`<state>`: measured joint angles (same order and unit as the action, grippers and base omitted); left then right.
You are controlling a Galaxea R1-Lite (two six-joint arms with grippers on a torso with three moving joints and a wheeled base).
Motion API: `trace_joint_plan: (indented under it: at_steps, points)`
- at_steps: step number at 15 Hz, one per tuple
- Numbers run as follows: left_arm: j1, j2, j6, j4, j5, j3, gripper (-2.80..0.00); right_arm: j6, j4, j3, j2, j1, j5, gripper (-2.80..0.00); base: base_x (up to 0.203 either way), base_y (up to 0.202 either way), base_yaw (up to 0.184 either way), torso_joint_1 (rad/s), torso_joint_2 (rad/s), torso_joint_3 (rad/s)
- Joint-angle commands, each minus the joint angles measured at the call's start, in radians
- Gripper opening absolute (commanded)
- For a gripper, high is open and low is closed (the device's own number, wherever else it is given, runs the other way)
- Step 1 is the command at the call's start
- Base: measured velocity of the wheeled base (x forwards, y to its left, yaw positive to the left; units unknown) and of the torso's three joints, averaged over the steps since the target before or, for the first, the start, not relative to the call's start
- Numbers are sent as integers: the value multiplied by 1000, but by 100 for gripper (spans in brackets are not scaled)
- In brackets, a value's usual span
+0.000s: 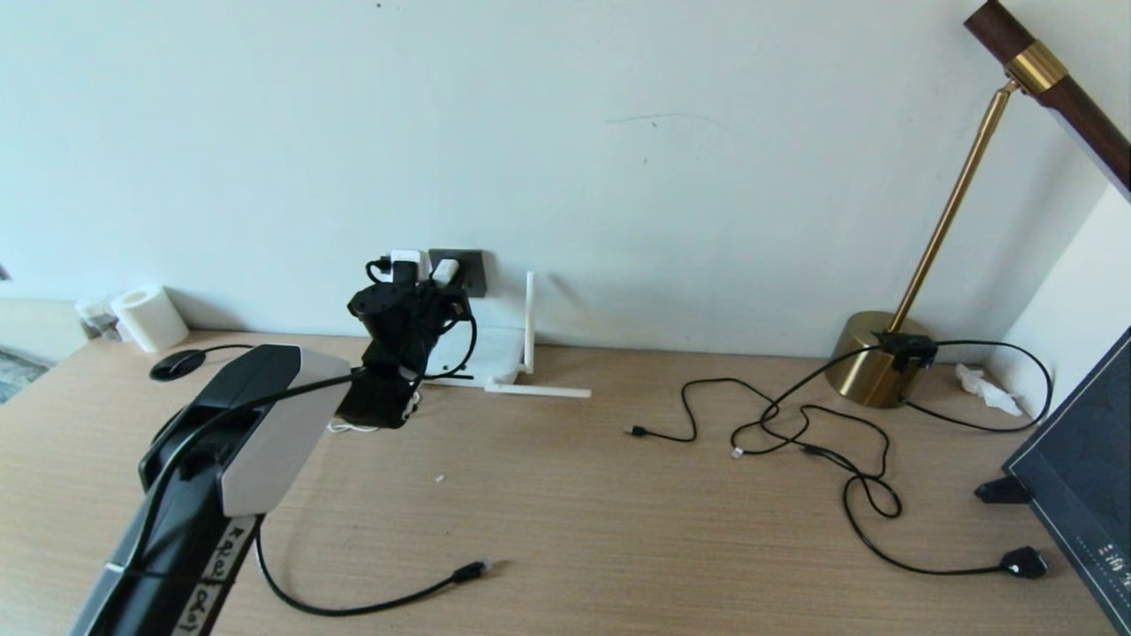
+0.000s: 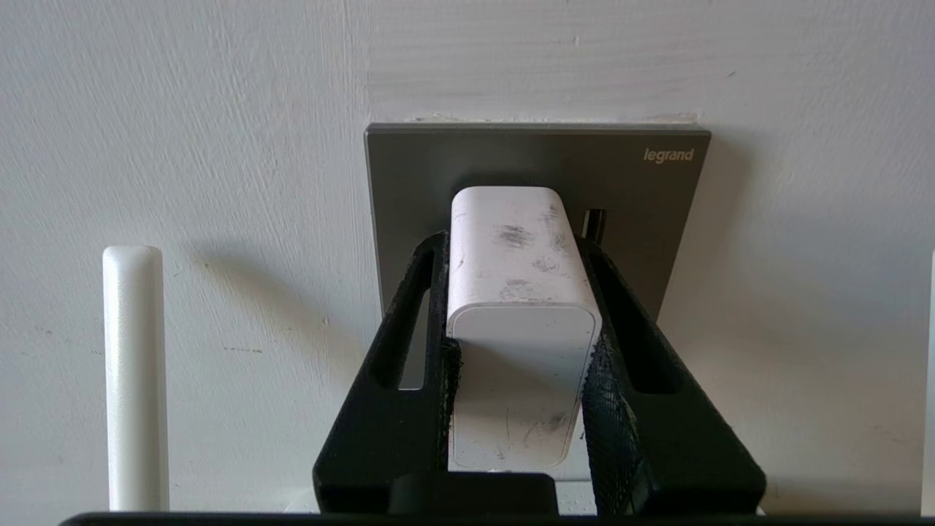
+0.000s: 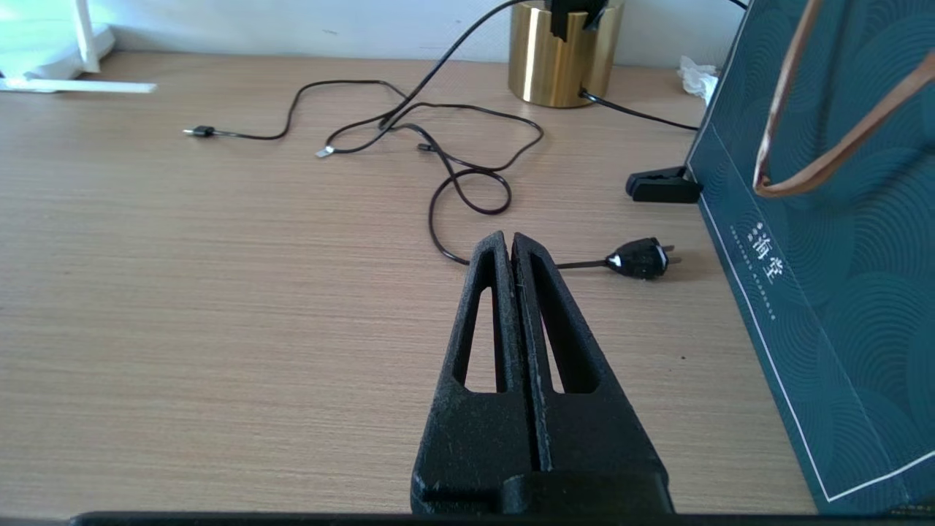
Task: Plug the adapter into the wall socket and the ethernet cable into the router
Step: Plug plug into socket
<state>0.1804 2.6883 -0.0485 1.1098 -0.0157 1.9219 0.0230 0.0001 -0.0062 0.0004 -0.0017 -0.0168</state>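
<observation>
My left gripper (image 2: 516,245) is shut on the white adapter (image 2: 522,292), one black finger on each side. The adapter's far end is against the dark grey wall socket (image 2: 540,157); its pins are hidden. In the head view the adapter (image 1: 444,269) sits on the socket (image 1: 473,272) above the white router (image 1: 495,346), which my left arm partly hides. One router antenna (image 1: 530,318) stands upright, another (image 1: 539,389) lies flat. The ethernet cable's plug (image 1: 473,571) lies loose near the table's front left. My right gripper (image 3: 509,241) hovers shut and empty over the table's right side.
Thin black cables with small plugs (image 1: 636,431) sprawl mid-right, running to a brass lamp base (image 1: 870,358). A black two-pin plug (image 3: 639,258) lies by a teal bag (image 3: 840,256). A second white plug (image 1: 405,261) sits left of the socket. A paper roll (image 1: 150,318) stands far left.
</observation>
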Motion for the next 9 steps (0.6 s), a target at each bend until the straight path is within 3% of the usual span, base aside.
trace_joint_plan:
  at_steps: [1, 9]
  points:
    - [-1, -10, -1, 5, -1, 0, -280, 0, 0, 0, 0, 0, 0, -280, 0, 0, 0, 0, 0, 0]
    - [-1, -1, -1, 4, 0, 0, -280, 0, 0, 0, 0, 0, 0, -280, 0, 0, 0, 0, 0, 0]
